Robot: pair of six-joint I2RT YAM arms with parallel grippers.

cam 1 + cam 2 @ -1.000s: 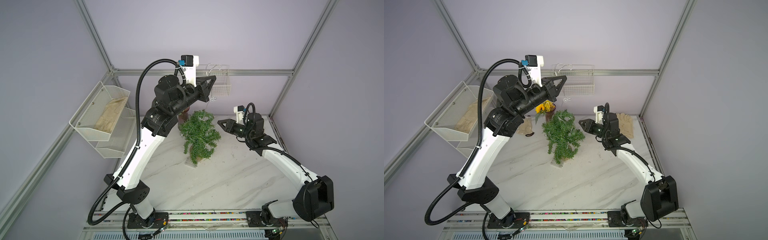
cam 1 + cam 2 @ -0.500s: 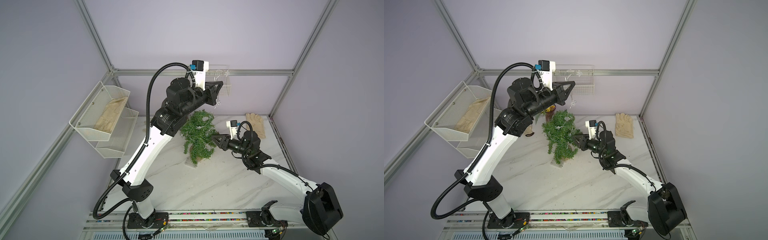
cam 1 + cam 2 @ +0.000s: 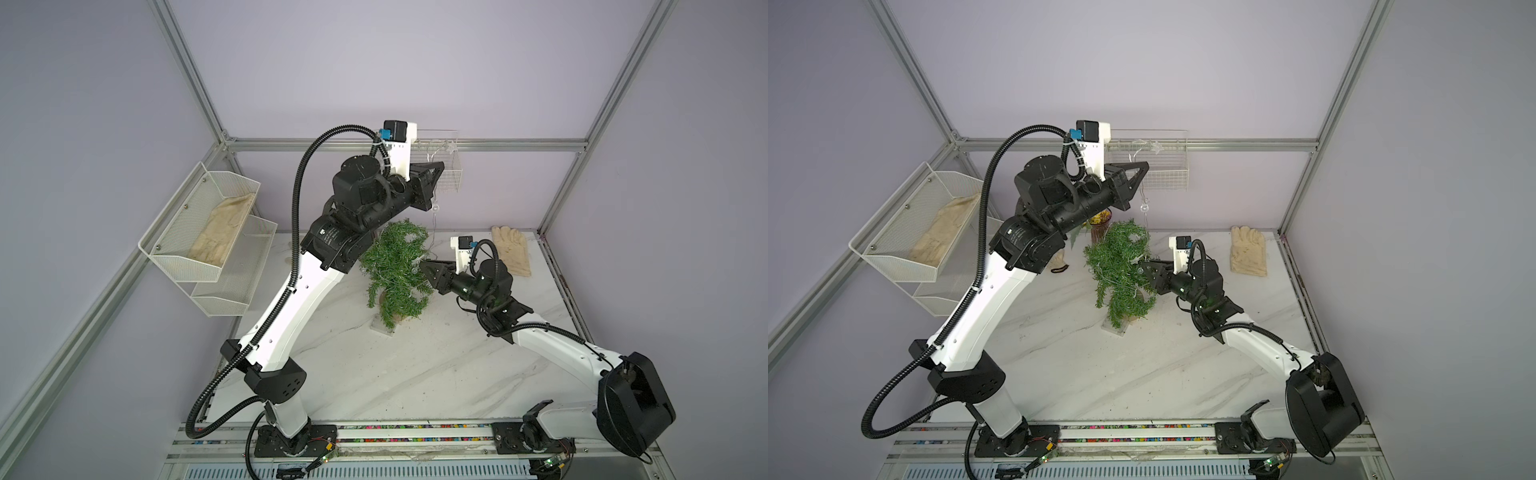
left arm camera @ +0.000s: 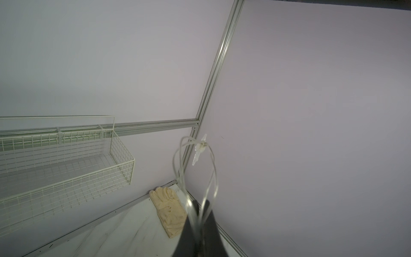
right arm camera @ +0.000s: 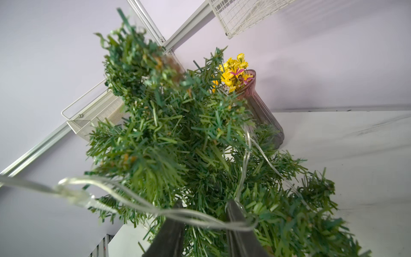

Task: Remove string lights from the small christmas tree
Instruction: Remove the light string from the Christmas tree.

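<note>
Pinching thin silvery string lights (image 4: 200, 147): left tool (image 4: 201, 203); tree (image 3: 395, 270) bushy, green.

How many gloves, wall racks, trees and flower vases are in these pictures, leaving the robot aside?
Gloves: 2 (racked glove, tabletop glove)
Wall racks: 2 (two-tier mesh rack, wire basket)
Small christmas tree: 1
Flower vase: 1
Total: 6
</note>
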